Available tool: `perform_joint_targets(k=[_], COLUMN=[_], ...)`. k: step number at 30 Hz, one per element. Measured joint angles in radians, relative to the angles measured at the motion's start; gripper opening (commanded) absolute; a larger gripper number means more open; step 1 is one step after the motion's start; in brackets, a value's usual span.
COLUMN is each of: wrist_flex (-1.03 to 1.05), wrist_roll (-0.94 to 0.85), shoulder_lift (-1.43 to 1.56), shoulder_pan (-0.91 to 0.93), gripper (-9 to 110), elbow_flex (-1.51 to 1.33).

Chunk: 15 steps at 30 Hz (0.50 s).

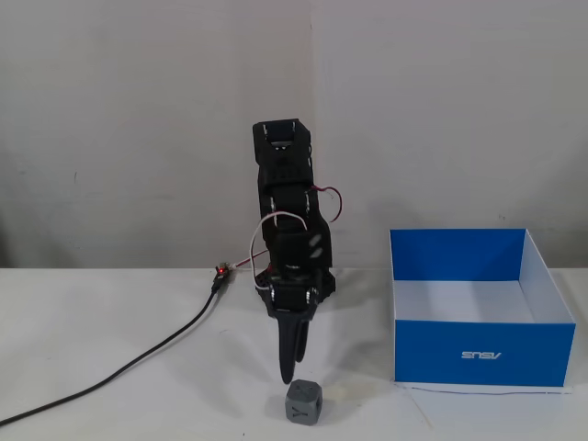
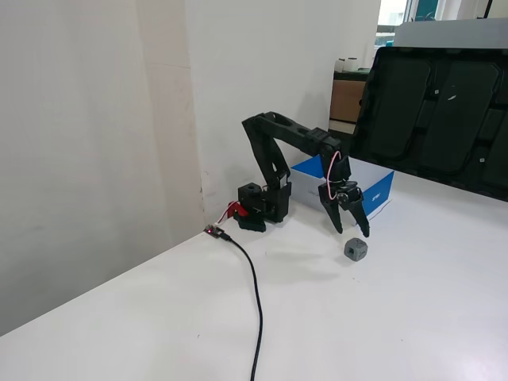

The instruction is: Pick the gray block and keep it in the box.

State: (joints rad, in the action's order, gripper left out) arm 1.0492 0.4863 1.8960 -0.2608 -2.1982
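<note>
The gray block (image 1: 304,403) (image 2: 356,249) is a small dark cube resting on the white table near its front edge. My gripper (image 1: 289,375) (image 2: 351,230) points down just above and slightly behind the block, open, with nothing between its fingers. In one fixed view the two black fingers (image 2: 336,222) stand clearly spread. The box (image 1: 482,354) (image 2: 375,198), blue outside and white inside, sits open-topped on the table beside the arm, apart from the block. No object shows inside it.
A black cable (image 1: 138,358) (image 2: 255,294) runs across the table from a small board with a red light (image 1: 220,272) near the arm's base (image 2: 264,208). A wall stands right behind the arm. Large black cases (image 2: 444,111) line the far table edge.
</note>
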Motion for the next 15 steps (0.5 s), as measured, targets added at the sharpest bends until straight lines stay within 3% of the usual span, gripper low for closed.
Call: perform_joint_targets(k=[15], wrist_flex=[-0.095], wrist_roll=[0.041], shoulder_lift=[-0.261], shoulder_pan=[-0.038], gripper=[22], elbow_flex=[0.087])
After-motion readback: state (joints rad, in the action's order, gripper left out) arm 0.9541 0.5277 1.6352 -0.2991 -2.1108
